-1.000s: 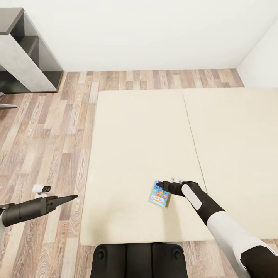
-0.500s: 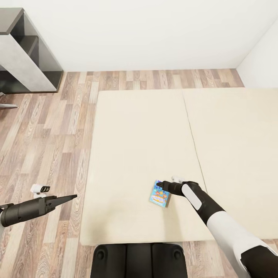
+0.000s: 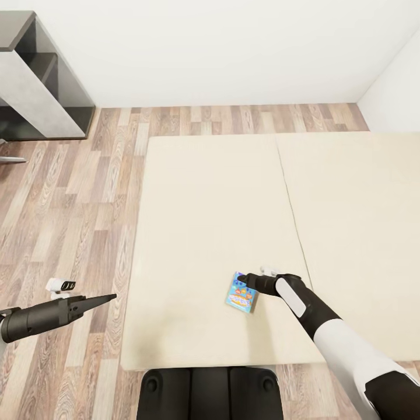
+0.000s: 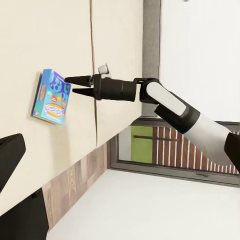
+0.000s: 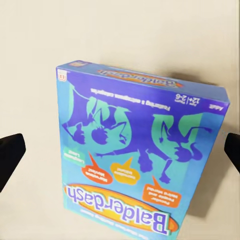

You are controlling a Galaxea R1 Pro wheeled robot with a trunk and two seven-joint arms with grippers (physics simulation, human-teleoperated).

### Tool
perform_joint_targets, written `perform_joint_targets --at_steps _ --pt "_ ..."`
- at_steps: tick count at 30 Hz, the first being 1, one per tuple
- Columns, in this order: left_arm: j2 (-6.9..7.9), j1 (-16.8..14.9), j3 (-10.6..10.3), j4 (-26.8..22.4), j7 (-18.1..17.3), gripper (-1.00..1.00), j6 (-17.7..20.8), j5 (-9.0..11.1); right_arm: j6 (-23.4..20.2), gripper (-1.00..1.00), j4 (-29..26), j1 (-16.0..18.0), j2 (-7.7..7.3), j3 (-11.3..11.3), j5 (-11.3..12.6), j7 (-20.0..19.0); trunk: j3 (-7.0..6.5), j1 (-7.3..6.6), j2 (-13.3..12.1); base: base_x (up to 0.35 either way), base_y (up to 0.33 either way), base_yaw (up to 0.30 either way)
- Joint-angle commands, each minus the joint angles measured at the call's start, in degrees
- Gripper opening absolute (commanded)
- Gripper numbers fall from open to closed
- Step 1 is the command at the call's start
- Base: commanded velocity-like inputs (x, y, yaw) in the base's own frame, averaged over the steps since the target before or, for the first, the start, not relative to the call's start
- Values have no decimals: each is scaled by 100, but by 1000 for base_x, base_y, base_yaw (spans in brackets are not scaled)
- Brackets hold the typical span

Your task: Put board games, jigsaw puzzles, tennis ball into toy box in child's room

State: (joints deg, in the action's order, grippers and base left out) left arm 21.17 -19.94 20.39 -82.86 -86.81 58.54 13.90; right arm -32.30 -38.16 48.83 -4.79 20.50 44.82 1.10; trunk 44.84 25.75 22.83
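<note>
One of the board games, a blue box printed "Balderdash", lies flat on the beige bed near its front edge. My right gripper hovers at the box's far right corner, open, its jaws wide on either side of the box. I cannot tell whether it touches the box. The left wrist view also takes in the box and the right gripper pointing at it. My left gripper hangs open and holds nothing, over the wood floor left of the bed; both fingers show.
A grey shelf unit stands at the far left by the white wall. Wood-plank floor runs along the bed's left and far sides. My dark base sits against the bed's front edge. A seam divides the mattress.
The left arm has drifted slightly to the left. The right gripper and the blue box stand as before.
</note>
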Motion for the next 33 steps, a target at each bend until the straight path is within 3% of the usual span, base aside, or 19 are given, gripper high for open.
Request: perform_joint_targets --at_steps 1,19,33 --pt "1 -2 0 -2 -20 100 59 -1 -13 100 -5 3 -12 24 18 9 10 3 9 0 0 0" --pt "1 -2 0 -2 -14 100 55 -1 20 100 57 3 27 17 30 18 39 3 9 0 0 0" --pt "1 -2 0 -2 -12 100 53 -1 70 100 204 3 46 16 25 27 147 3 9 0 0 0"
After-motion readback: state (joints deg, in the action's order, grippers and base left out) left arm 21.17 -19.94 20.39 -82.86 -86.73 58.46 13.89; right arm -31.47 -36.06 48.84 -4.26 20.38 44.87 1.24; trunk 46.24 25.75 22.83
